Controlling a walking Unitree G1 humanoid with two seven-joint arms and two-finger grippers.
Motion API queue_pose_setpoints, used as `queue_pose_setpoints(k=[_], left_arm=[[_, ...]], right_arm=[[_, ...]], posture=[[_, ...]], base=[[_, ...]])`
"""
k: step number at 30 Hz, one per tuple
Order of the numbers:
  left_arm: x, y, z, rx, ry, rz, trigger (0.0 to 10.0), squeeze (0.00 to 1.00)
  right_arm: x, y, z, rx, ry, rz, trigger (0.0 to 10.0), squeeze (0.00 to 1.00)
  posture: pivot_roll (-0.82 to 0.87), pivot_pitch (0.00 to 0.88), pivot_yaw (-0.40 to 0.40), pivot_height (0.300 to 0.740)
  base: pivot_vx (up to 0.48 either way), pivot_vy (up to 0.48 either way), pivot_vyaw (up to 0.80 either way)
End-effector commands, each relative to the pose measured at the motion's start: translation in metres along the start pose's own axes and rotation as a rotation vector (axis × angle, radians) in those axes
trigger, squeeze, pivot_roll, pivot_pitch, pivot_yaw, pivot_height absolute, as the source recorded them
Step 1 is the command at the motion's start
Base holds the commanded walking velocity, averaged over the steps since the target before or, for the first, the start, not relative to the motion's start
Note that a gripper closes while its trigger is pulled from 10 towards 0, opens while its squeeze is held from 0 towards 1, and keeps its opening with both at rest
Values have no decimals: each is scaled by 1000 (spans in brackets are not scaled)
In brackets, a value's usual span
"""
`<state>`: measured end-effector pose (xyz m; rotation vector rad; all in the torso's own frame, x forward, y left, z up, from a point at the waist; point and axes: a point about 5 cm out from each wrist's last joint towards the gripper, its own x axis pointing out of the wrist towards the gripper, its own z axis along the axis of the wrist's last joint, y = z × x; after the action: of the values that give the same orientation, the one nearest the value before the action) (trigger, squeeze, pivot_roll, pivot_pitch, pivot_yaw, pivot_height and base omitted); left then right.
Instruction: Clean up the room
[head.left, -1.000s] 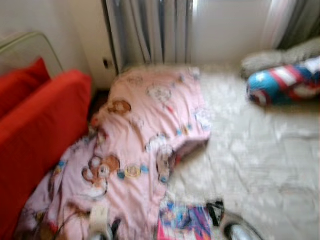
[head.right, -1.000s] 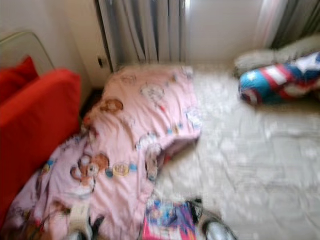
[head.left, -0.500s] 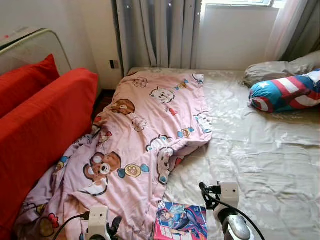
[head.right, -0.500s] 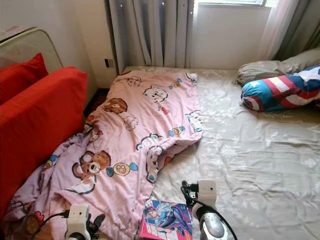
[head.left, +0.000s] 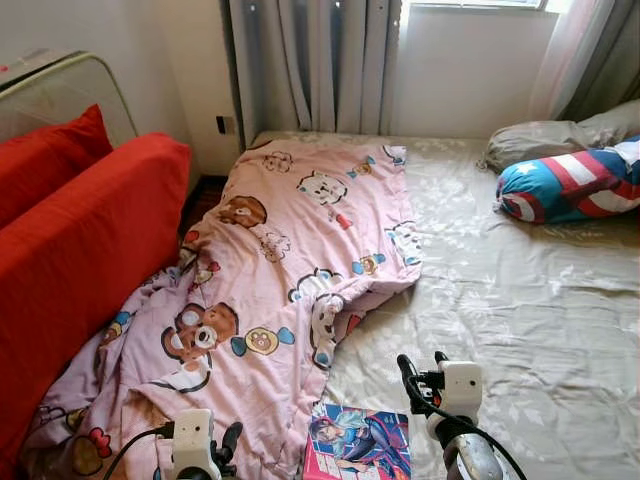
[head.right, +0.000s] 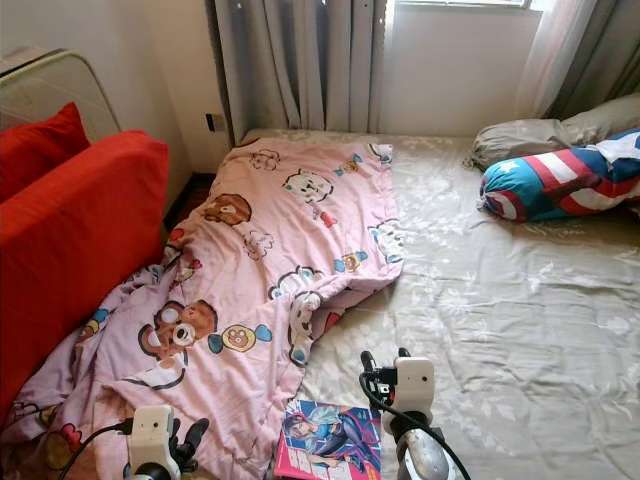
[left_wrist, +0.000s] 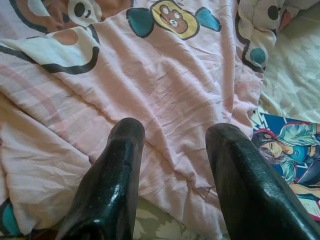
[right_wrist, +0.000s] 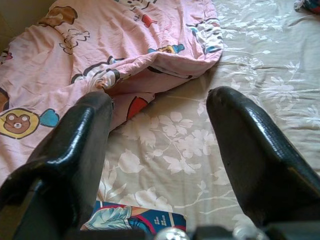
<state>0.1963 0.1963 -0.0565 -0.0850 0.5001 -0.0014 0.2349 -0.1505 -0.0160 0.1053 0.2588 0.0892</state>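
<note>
Blanket (head.left: 290, 270): pink, crumpled, spilling off the bed (head.left: 520, 290) toward the red sofa (head.left: 80, 250).
Book (head.left: 360, 443): flat at the blanket's near edge, possibly a comic.
Left gripper (left_wrist: 175, 150): jaws spread, above the blanket.
Right gripper (right_wrist: 160, 112): jaws spread, over the sheet.

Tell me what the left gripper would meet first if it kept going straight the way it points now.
Most likely the pink blanket: the left gripper, fingers open, points down at its wrinkled cloth. The comic book lies off to one side of that line. Depth is hard to judge.
</note>
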Motion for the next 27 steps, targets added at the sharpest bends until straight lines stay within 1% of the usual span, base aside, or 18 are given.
queue_pose_setpoints(k=[1, 2, 3, 4, 5, 9, 12, 15, 16, 17, 21, 23, 27], left_arm=[[8, -2, 32, 30, -186, -28, 10000, 0], [11, -4, 58, 51, -309, -45, 10000, 0], [11, -7, 76, 63, -387, -57, 10000, 0], [10, -9, 84, 73, -419, -66, 10000, 0], [9, -10, 89, 79, -436, -71, 10000, 0], [7, -12, 93, 95, -471, -72, 10000, 0], [6, -16, 104, 140, -520, -97, 10000, 0], [6, -17, 107, 137, -530, -98, 10000, 0], [3, -18, 111, 136, -544, -99, 10000, 0], [3, -18, 111, 136, -544, -99, 10000, 0], [-8, -15, 113, 135, -531, -89, 10000, 0], [-9, -15, 113, 134, -526, -87, 10000, 0], [-5, -12, 114, 140, -508, -96, 10000, 0]], right_arm=[[0, 0, 2, -1, -6, -8, 10000, 0], [1, 0, 4, -1, -12, -9, 10000, 0], [2, 0, 5, -1, -17, -9, 10000, 0], [2, 0, 6, -2, -20, -9, 10000, 0], [2, 0, 8, -4, -24, -10, 10000, 0], [2, -1, 11, -8, -39, -12, 10000, 0], [1, 0, 13, -10, -46, -10, 10000, 0], [1, 0, 13, -9, -47, -10, 10000, 0], [1, 0, 13, -10, -47, -12, 10000, 0], [1, 0, 13, -10, -47, -12, 10000, 0], [0, -2, 11, -12, -35, -32, 10000, 0], [-1, -2, 10, -14, -30, -36, 10000, 0], [-1, -2, 9, -14, -7, -68, 10000, 0]], posture=[[12, 0, -23, 740], [11, 0, -23, 740], [11, 0, -23, 740], [11, 0, -23, 740], [7, 0, -23, 740], [6, 0, -23, 740], [6, 0, -23, 740], [5, 0, -21, 740], [4, 0, -23, 740], [4, 0, -23, 740], [10, 0, -19, 740], [7, 0, -17, 740], [-16, 0, 0, 740]], base=[[0, 0, 0], [0, 0, 0], [0, 0, 0], [0, 0, 0], [0, 0, 0], [0, 0, 0], [0, 0, 0], [0, 0, 0], [0, 0, 0], [0, 0, 0], [0, 0, 0], [0, 0, 0], [0, 0, 0]])
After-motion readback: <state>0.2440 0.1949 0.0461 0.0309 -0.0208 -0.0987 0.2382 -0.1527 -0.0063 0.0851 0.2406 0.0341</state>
